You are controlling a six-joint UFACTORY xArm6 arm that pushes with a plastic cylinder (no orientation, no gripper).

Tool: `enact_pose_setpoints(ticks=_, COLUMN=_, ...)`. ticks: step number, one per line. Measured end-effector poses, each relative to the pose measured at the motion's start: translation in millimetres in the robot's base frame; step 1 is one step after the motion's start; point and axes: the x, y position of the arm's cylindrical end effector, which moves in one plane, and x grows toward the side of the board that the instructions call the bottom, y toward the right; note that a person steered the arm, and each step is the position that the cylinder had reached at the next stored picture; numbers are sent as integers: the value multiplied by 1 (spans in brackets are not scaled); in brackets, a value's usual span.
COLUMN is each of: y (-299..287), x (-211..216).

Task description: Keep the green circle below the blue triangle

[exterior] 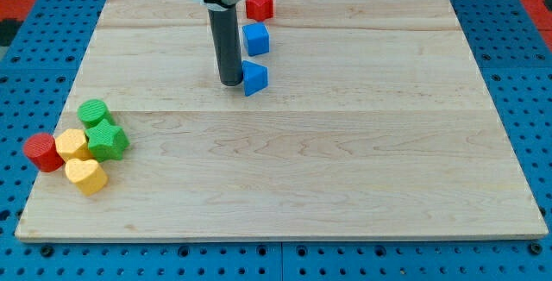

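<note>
The blue triangle (pixel 254 78) lies on the wooden board (pixel 345 160) near the view's top centre. My tip (pixel 230 83) stands just left of it, touching or nearly touching its left side. The green circle (pixel 92 113) sits far off at the view's left edge, lower in the view than the blue triangle.
A blue cube (pixel 256 38) and a red block (pixel 260 5) stand above the triangle. Beside the green circle are a green star (pixel 107 140), a yellow block (pixel 72 145), a yellow heart (pixel 85 176) and a red circle (pixel 40 152).
</note>
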Motion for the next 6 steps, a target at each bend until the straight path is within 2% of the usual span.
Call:
enact_pose_setpoints(ticks=1, y=-23, x=-11)
enact_pose_setpoints(ticks=2, y=-127, x=-44)
enact_pose_setpoints(ticks=3, y=-210, x=-22)
enact_pose_setpoints(ticks=4, y=-240, x=-10)
enact_pose_setpoints(ticks=6, y=-232, x=71)
